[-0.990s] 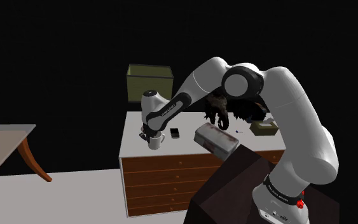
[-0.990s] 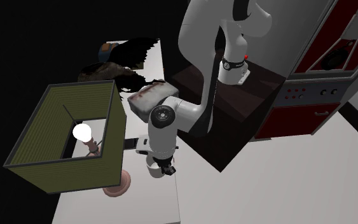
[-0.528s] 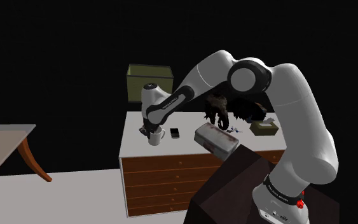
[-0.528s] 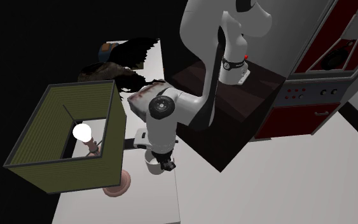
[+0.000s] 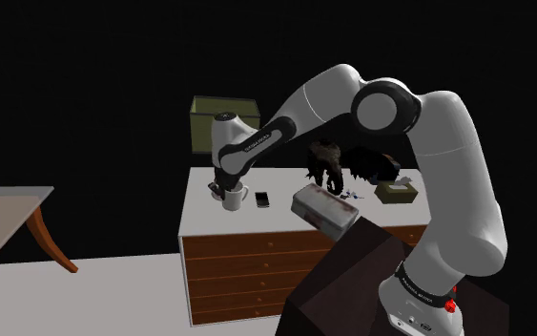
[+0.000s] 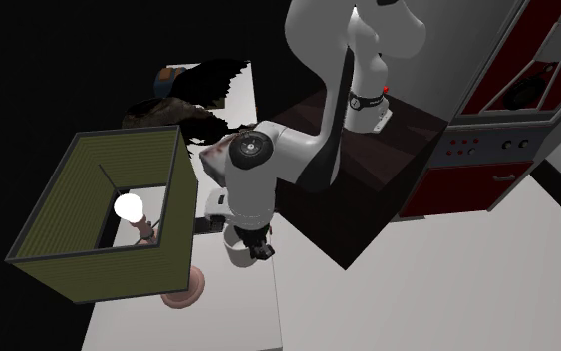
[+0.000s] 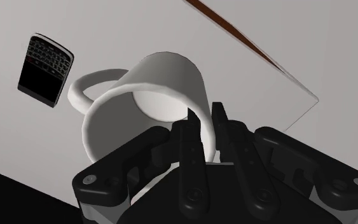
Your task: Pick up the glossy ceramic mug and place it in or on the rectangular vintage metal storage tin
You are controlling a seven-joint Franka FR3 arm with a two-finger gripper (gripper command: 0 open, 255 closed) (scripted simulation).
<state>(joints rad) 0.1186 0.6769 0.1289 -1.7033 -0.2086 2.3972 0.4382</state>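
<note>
DRESSER TOP, SHOULDER VIEW: Near the left edge of the white dresser top (image 5: 257, 223), close to an olive lamp shade (image 5: 224, 121), the black gripper (image 5: 225, 190) is clamped on the wall of the white mug (image 5: 234, 199). Bare surface lies open between the mug and the top's front edge. A black phone (image 5: 261, 199) lies just right of the mug. Farther right, the scuffed rectangular tin (image 5: 325, 210) lies tilted by the middle of the front edge, against the dark stand (image 5: 352, 272). In the wrist view one finger (image 7: 188, 137) sits inside the rim and the other outside. Compared with a second ago, the mug sits higher in the shoulder view and closer to the phone.
</note>
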